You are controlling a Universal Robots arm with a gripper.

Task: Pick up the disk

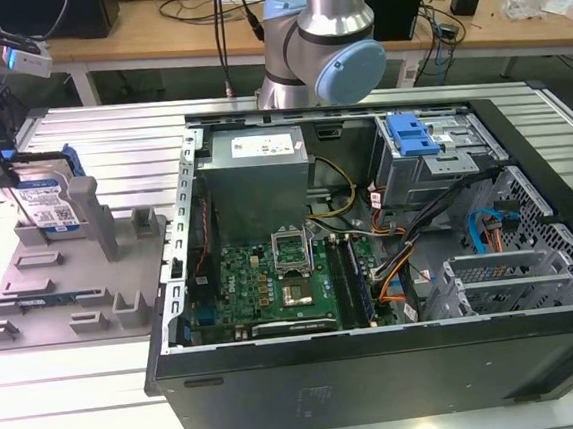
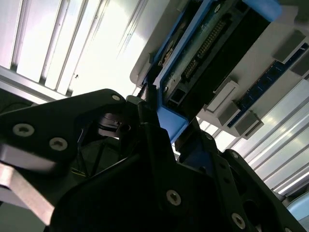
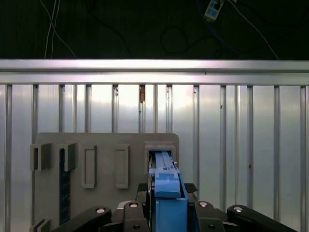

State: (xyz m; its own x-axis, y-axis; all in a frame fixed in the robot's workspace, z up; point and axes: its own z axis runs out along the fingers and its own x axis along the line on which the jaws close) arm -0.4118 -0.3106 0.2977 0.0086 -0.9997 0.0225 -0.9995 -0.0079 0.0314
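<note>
One gripper (image 1: 1, 164) is clamping the disk (image 1: 46, 200) by its blue frame, the disk standing upright in the grey fixture tray (image 1: 72, 283) on the counter (image 1: 71, 394).

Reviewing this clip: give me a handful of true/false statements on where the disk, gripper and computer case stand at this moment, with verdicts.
1. The disk stands on edge in the grey tray. True.
2. The gripper is inside the computer case. False: it is at the disk, over the tray on the exterior view's left.
3. The gripper's fingers sit on either side of the disk's blue frame in the first wrist view. True.
4. The case is closed by a side panel. False: it lies open, with the motherboard exposed.
5. The disk lies flat on the table. False: it is upright in a tray slot.
</note>
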